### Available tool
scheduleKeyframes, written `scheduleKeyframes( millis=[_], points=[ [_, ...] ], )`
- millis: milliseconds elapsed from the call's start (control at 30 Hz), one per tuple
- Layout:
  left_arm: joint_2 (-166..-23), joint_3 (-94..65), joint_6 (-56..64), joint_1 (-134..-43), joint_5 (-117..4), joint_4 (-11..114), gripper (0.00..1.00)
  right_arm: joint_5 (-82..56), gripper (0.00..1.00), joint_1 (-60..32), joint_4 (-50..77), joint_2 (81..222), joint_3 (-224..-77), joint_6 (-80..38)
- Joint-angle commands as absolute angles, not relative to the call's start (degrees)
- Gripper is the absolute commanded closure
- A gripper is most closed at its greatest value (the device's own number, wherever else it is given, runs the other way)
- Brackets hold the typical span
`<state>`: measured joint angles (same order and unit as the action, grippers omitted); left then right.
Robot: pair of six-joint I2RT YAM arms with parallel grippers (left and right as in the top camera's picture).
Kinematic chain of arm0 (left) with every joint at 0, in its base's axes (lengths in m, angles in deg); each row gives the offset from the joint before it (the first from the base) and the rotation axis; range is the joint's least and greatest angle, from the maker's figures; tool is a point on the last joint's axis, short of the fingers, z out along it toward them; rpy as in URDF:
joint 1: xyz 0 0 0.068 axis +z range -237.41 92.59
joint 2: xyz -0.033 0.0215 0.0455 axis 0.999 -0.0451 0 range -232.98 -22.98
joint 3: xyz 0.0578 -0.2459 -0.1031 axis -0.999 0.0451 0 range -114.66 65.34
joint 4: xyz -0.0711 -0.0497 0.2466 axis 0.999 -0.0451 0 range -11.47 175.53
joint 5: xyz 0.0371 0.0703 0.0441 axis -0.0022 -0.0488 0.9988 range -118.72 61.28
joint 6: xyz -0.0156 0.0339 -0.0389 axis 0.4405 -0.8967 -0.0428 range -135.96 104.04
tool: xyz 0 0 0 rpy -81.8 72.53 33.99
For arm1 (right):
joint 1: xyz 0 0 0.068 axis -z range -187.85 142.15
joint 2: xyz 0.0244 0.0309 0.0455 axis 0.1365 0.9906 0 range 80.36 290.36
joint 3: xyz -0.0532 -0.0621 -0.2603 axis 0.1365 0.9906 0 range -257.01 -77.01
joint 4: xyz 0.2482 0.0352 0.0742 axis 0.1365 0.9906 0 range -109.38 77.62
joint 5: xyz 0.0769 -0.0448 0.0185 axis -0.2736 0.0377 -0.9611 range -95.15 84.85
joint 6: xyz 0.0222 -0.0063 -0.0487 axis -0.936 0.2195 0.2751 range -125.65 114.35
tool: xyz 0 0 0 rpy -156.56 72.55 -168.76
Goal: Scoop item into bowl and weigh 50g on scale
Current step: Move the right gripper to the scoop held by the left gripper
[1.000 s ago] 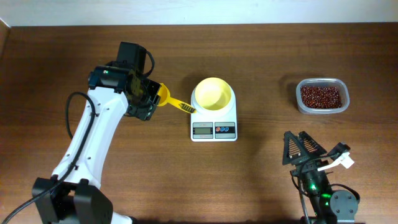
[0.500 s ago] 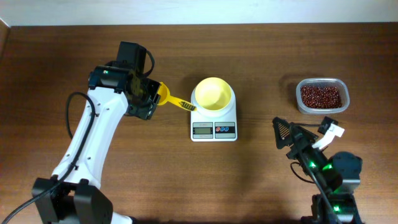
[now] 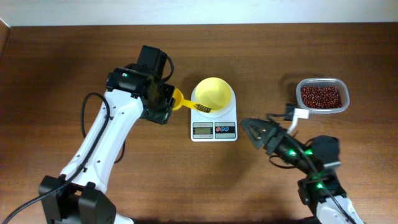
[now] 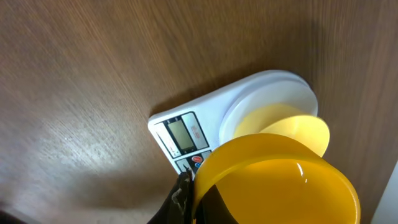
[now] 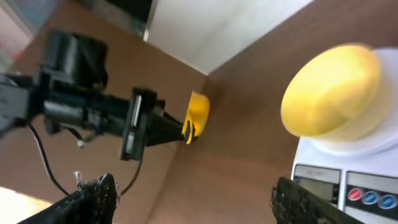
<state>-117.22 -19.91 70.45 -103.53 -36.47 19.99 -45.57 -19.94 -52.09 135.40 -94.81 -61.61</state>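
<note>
yellow scoop (image 3: 186,104), pinched in the left gripper (image 3: 168,103), is hovering at the bowl (image 3: 214,93) on the scale (image 3: 214,130); beans (image 3: 321,96) are lying in the tub (image 3: 323,80) well right, needing a level carry. right gripper (image 3: 254,132) is gaping.

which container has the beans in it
The clear rounded-rectangular plastic tub at far right; the pale yellow round bowl on the white scale looks empty.

Left arm (image 3: 99,146): white links, black joints, black cable looped alongside, green LED nr wrist. Right arm (image 3: 324,151): mostly black, green LEDs, white tag. Right gripper (image 3: 250,130): black, ribbed, triangular.
</note>
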Motion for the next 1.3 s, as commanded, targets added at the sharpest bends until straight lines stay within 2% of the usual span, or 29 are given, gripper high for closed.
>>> scheduleKeyframes(
  millis=[0,200,600,833,1267],
  points=[
    [-117.2,-19.8,67.6,-105.2,-35.9,19.9,1.00,-43.9,0.26,-24.2,-59.3,140.5,-95.6,-61.7],
    [-117.2,-19.8,61.0,-107.5,-36.0,19.9,1.00,-43.9,0.38,-29.3,-67.7,148.0,-95.9,-61.7],
    [-117.2,-19.8,60.7,-113.8,-34.7,21.7,1.00,-39.7,0.55,-33.9,-68.3,149.2,-97.0,-62.2],
    [-117.2,-19.8,60.7,-117.4,-33.2,25.4,1.00,-35.3,0.68,-34.9,-68.3,149.3,-97.0,-68.8],
    [-117.2,-19.8,60.7,-118.8,-32.3,24.0,1.00,-31.6,0.73,-34.9,-68.2,149.3,-97.0,-70.9]
  ],
)
